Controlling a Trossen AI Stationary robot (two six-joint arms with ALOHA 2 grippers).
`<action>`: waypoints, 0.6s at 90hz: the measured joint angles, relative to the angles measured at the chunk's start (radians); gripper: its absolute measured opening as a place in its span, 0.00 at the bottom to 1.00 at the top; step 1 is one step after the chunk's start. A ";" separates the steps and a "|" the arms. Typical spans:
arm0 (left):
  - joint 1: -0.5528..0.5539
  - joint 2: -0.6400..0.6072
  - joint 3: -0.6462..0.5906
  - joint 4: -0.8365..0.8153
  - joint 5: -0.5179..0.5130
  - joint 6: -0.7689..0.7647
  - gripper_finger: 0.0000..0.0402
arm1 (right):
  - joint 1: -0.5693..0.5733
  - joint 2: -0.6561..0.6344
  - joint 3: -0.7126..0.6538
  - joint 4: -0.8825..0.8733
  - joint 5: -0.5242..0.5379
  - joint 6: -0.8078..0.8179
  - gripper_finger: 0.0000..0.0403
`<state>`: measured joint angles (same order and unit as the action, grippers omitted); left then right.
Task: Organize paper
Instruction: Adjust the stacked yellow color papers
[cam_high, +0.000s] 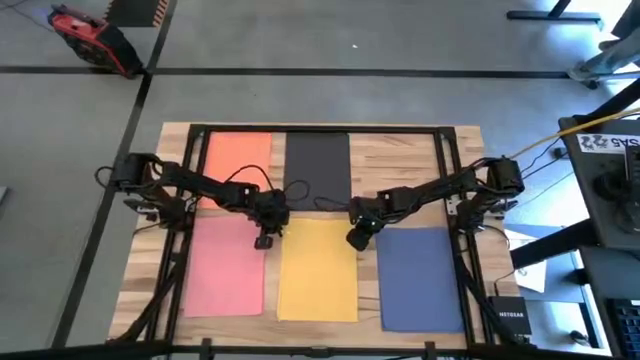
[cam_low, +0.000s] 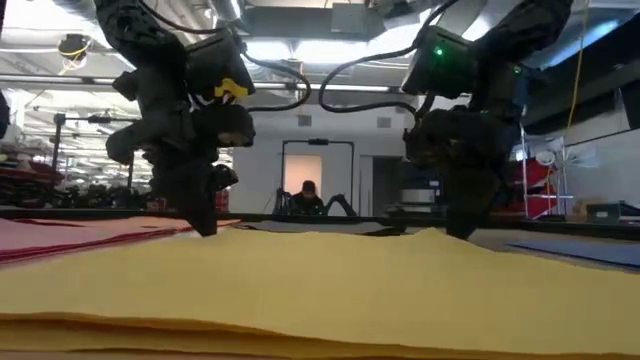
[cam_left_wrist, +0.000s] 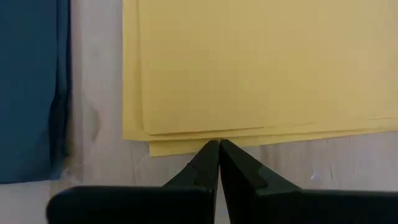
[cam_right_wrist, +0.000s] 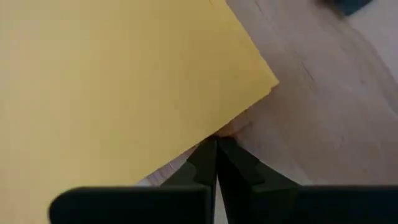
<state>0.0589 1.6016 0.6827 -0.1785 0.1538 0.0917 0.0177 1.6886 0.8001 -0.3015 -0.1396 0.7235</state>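
Five lots of paper lie flat on the wooden table: orange (cam_high: 238, 158) and black (cam_high: 317, 160) at the far side, pink (cam_high: 227, 265), yellow (cam_high: 318, 268) and blue (cam_high: 420, 275) at the near side. The yellow is a stack of several slightly offset sheets (cam_left_wrist: 261, 62). My left gripper (cam_high: 265, 238) stands shut at the yellow stack's left edge, near its far left corner. My right gripper (cam_high: 357, 238) stands shut at the stack's right edge, near its far right corner (cam_right_wrist: 273, 84). Both point down at the table. My left gripper meets the yellow stack's left edge (cam_left_wrist: 202, 147) with the tips of its shut fingers, close to the far left corner. The fingers come from above. The stack lies flat on the table. My right gripper meets the stack's right edge (cam_right_wrist: 208, 138) with its shut fingertips, just short of the far right corner, from above. The top sheet humps up slightly beside it (cam_low: 430, 236).
A dark metal frame (cam_high: 320, 128) runs round the tabletop. Bare wood (cam_left_wrist: 93, 124) shows in the narrow gap between the black paper (cam_left_wrist: 31, 87) and the yellow. A person (cam_low: 307, 195) sits in the room far behind the table.
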 joint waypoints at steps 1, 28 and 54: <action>0.000 0.000 0.000 0.000 0.000 0.000 0.00 | 0.000 0.000 0.000 -0.001 0.001 0.000 0.00; 0.001 -0.003 0.000 -0.008 0.000 -0.017 0.00 | 0.000 0.000 0.000 -0.004 0.005 0.000 0.00; 0.001 -0.016 -0.001 -0.026 -0.005 -0.041 0.00 | 0.000 -0.003 0.000 -0.008 0.000 0.000 0.00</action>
<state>0.0597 1.5852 0.6815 -0.2047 0.1486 0.0509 0.0177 1.6856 0.8005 -0.3096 -0.1398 0.7235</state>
